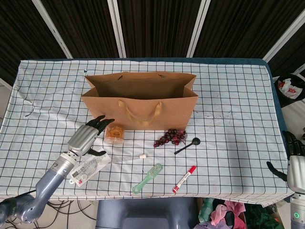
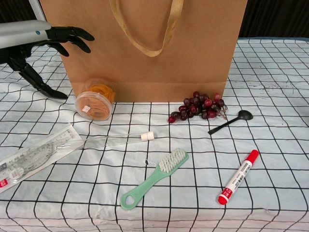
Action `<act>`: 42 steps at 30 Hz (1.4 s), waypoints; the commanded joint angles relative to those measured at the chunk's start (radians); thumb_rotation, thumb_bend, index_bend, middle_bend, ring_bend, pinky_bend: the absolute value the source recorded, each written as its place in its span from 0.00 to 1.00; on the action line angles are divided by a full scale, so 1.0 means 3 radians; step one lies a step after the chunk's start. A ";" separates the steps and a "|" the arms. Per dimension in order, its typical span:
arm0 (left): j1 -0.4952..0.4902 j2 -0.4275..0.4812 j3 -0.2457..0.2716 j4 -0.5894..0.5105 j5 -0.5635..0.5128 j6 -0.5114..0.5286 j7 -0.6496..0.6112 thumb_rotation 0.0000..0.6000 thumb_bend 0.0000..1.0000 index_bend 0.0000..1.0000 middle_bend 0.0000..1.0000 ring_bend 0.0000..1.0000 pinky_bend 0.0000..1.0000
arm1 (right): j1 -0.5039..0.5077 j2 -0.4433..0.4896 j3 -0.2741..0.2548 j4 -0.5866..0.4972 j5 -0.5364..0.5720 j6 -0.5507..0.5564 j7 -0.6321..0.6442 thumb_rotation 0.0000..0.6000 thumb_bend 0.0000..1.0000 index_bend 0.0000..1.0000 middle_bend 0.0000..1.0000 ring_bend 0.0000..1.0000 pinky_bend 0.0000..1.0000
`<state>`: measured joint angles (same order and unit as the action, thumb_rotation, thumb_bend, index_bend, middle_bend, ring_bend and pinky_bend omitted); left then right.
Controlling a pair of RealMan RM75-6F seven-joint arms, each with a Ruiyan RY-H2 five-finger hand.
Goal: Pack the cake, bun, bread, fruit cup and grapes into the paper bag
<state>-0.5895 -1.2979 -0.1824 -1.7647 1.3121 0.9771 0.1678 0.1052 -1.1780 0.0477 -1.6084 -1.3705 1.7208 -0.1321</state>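
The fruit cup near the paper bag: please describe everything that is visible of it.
The fruit cup is a small round container of clear plastic with orange contents and a small label on its lid. It lies tipped on its side, the lid facing the chest camera, on the checked tablecloth right against the front base of the paper bag, near its left corner. The left hand hovers above and left of it, fingers spread, not touching it.

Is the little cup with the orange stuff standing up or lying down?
Lying down. The fruit cup rests on its side against the paper bag, its round lid facing the chest camera.
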 commanded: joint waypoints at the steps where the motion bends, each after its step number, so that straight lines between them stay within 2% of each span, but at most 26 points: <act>1: -0.0114 -0.0128 -0.0035 0.0123 -0.0139 -0.0110 0.0059 1.00 0.10 0.08 0.16 0.05 0.18 | -0.0020 -0.0007 0.0036 0.0027 -0.0005 -0.0025 0.0028 1.00 0.10 0.08 0.12 0.20 0.25; 16: -0.0431 -0.0468 -0.0064 0.0494 -0.0483 -0.0295 0.0328 1.00 0.11 0.09 0.17 0.05 0.17 | -0.0077 -0.0016 0.0117 0.0066 -0.0102 -0.0134 0.0081 1.00 0.10 0.08 0.12 0.20 0.25; 24: -0.0518 -0.0594 -0.0011 0.0614 -0.0654 -0.0314 0.0491 1.00 0.11 0.09 0.18 0.06 0.17 | -0.0095 -0.0039 0.0149 0.0101 -0.0127 -0.0203 0.0098 1.00 0.10 0.08 0.13 0.20 0.25; 42: -0.0615 -0.0767 0.0074 0.0814 -0.0851 -0.0265 0.0725 1.00 0.18 0.10 0.29 0.23 0.25 | -0.0137 -0.0069 0.0214 0.0119 -0.0163 -0.0262 0.0115 1.00 0.11 0.08 0.13 0.20 0.25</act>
<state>-0.7733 -1.5262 -0.1616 -1.5230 1.0586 0.8959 0.3831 0.0642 -1.1985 0.1119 -1.5727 -1.4192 1.6421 -0.0976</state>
